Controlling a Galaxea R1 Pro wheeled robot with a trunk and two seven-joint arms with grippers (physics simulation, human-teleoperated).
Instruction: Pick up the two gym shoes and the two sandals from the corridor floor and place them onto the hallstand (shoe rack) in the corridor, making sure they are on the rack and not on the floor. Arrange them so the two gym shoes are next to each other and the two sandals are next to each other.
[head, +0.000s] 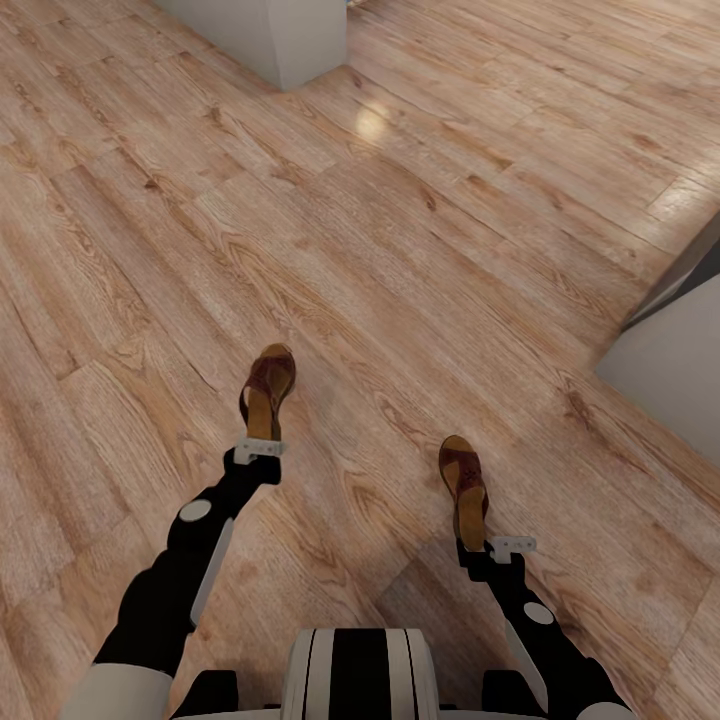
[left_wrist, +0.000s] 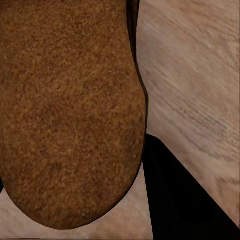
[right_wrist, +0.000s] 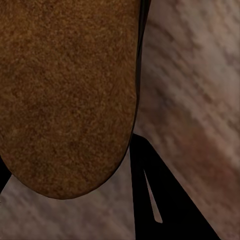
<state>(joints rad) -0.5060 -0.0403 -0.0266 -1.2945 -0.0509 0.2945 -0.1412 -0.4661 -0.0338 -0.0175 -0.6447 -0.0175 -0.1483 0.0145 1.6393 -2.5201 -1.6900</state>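
Observation:
Two brown sandals with tan insoles hang over the corridor floor (head: 400, 250), one in each hand. The left sandal (head: 268, 388) points away from me, and my left gripper (head: 261, 436) is shut on its heel end. My right gripper (head: 474, 538) is shut on the heel of the right sandal (head: 464, 480). Up close, the left wrist view has a fuzzy brown insole (left_wrist: 70, 110) beside a black finger (left_wrist: 175, 200). The right wrist view likewise has an insole (right_wrist: 70, 95) and a black finger (right_wrist: 165, 200). The gym shoes are out of view.
The corner of a white block (head: 270, 35) stands at the far top. A light-grey unit (head: 675, 370) with a dark gap juts in at the right edge; I cannot tell whether it is the hallstand. My trunk (head: 360, 670) sits low between the arms.

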